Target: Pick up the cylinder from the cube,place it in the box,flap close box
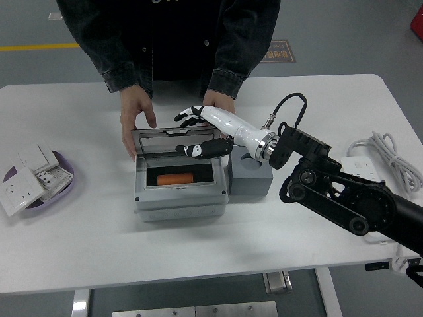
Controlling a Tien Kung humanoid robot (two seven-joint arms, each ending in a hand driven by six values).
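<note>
Right hand [198, 132]: I see it reaching in from the right, hovering at the raised lid [173, 137] of the box [180, 198].
Fingers [188, 117]: spread and released, grasping nothing; upper ones sit over the lid's top edge, the thumb in front of the lid's inner face.
Cylinder [174, 178]: orange, lying on its side inside the box, below and a little left of my fingers, apart from them.
Cube [251, 178]: grey, just right of the box, under my wrist; the forearm hides part of its top, but I can still make out the hole.
Hidden: the lid's right corner is behind my thumb; the left arm isn't in my picture.
Person's hands: one [134, 119] grips the lid's left edge, left of my fingers; the other [221, 103] sits just behind my fingers, partly covered.
Around: switch plates in a purple tray [65, 181] far left on the tabletop [79, 251]; white power strip [373, 191] and coiled cable [390, 155] far right, partly cut by my arm.
</note>
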